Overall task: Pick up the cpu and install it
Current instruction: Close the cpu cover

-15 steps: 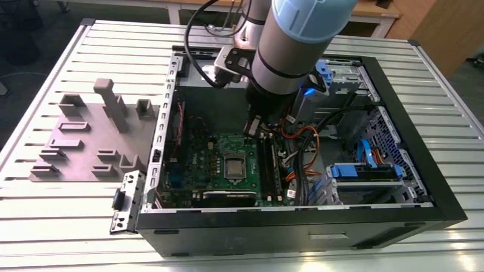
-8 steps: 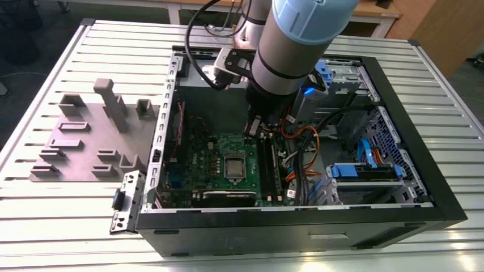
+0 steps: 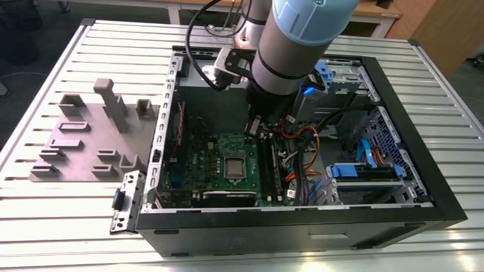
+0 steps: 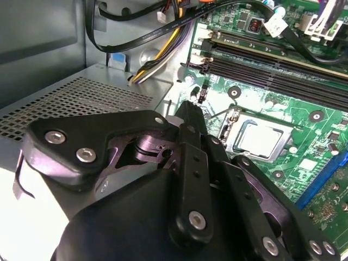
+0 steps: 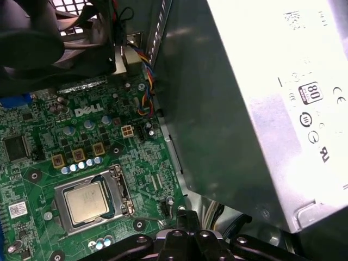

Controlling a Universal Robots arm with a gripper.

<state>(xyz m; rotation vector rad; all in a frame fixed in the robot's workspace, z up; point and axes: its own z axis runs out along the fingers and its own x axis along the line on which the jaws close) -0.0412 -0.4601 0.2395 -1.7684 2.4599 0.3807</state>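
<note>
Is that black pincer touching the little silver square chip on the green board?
Apart. In the second wrist view, the black pincer ends short of the silver square chip lying in its metal socket frame, with bare green board between them.

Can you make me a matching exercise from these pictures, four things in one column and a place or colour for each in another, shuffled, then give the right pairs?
Things:
1. cpu
2. grey fixture block
3. gripper
4. motherboard

Descriptions:
A. green, lying in the bottom of the open computer case
B. silver-grey, seated inside the metal socket frame
C. black, hovering above the board beside the socket
D. on the slatted table, outside the case, at the exterior view's left

Pairs: 1-B, 2-D, 3-C, 4-A
</note>
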